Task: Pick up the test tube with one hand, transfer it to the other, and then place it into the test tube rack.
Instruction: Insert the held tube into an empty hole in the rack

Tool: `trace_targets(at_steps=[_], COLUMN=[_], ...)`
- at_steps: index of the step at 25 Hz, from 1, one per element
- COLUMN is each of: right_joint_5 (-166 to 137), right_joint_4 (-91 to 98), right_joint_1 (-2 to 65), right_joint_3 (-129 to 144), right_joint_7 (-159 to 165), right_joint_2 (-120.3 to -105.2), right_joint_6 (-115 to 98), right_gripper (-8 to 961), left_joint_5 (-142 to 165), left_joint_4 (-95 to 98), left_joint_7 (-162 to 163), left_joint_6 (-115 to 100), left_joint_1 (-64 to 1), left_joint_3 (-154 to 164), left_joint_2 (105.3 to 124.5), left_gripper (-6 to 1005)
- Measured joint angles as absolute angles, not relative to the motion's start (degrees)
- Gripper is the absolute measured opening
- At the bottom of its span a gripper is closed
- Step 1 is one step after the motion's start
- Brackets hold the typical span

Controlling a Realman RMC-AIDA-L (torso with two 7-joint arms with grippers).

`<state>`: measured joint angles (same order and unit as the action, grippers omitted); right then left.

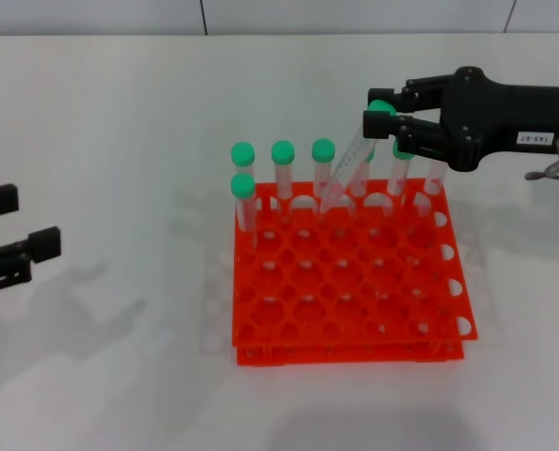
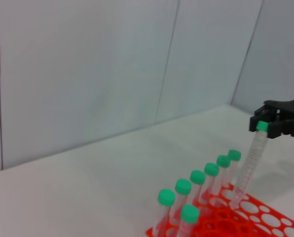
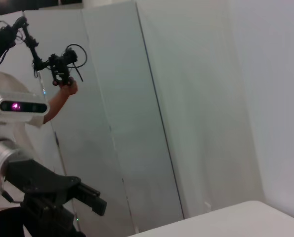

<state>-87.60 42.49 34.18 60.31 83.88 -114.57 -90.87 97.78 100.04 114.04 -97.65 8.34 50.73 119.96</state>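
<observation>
The right gripper [image 1: 384, 123] pinches the test tube [image 1: 352, 166] by its green cap, tilted, lower end above the test tube rack [image 1: 354, 310]. Well left of the rack, the left gripper [image 1: 11, 228] moves, fingers apart.

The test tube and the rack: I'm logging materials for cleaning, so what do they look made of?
The test tube, held by the right end effector, looks like clear plastic, see-through with printed graduations and a matte green cap. The test tube rack looks like moulded orange-red plastic, opaque and slightly glossy.
</observation>
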Motion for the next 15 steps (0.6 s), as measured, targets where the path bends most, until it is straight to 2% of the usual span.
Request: trace_targets(at_steps=[5, 15], right_joint_5=[-90.2, -95.0], right_joint_4=[45.6, 46.0], right_joint_1=[35.0, 41.3], right_joint_3=[60.4, 60.9], right_joint_7=[87.2, 91.5], right_joint_2=[-114.54, -114.51], right_joint_6=[-90.8, -90.6], right_gripper=[249, 248], left_joint_5=[96.1, 96.8], left_joint_4=[89.4, 73.1], left_joint_7=[105.1, 89.9], left_joint_6=[-96.0, -94.1], left_joint_1=[9.5, 8.6], left_joint_3=[49.0, 45.6], left_joint_2=[119.85, 119.74], left_gripper=[722, 721])
